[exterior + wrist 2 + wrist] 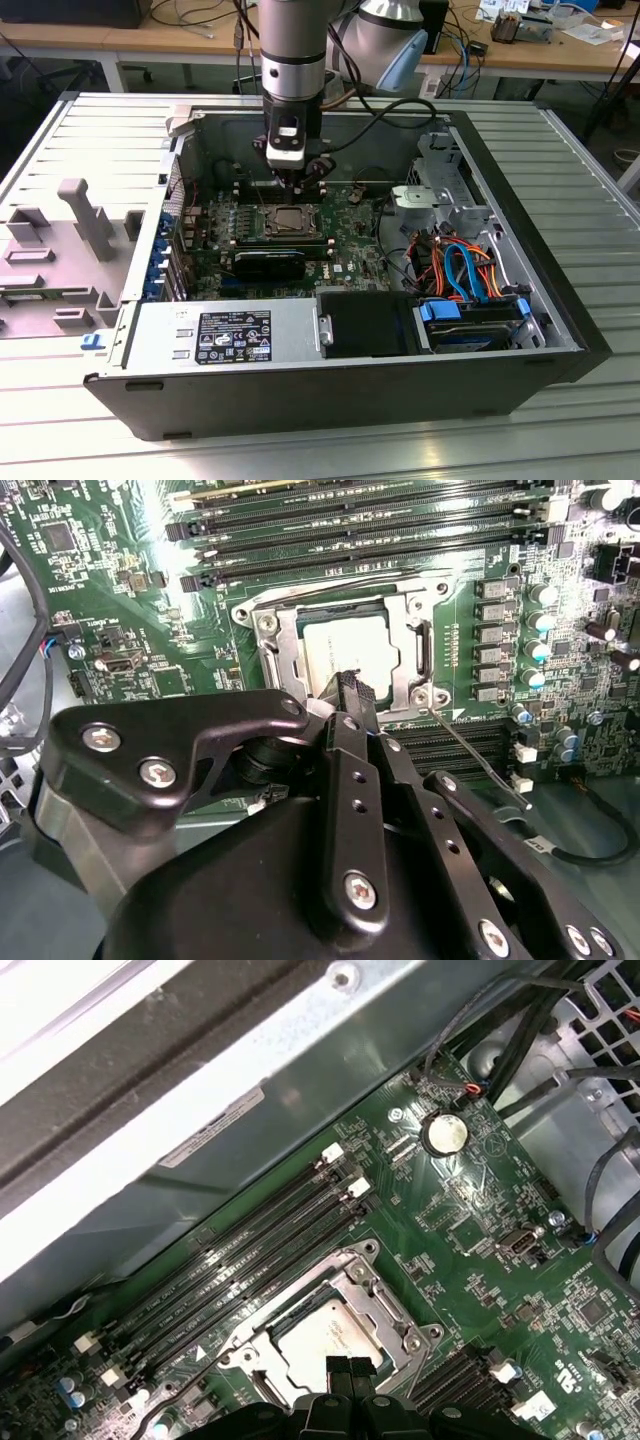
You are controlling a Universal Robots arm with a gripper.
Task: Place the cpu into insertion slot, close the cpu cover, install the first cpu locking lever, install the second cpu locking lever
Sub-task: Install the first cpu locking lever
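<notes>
The cpu (pixel 345 645) lies in the insertion slot (pixel 421 656), with the cpu cover (pixel 330 592) down around it. Memory slots (pixel 360 530) flank two opposite sides. The gripper (pixel 347 1368) hangs over the cpu's edge.

cpu (pixel 345 648): flat square, dull silver top, seated level in insertion slot (pixel 290 220). Slot: on green board (pixel 350 235), just off exterior view's centre toward 10 o'clock. cpu cover (pixel 405 685): metal frame, flat over chip edges. Thin wire locking lever (pixel 480 760) juts beyond slot corner.

Black gripper (pixel 298 190) hangs just above square metal-rimmed insertion slot (pixel 290 222) on green motherboard (pixel 352 243) inside open grey computer case (pixel 300 400).
</notes>
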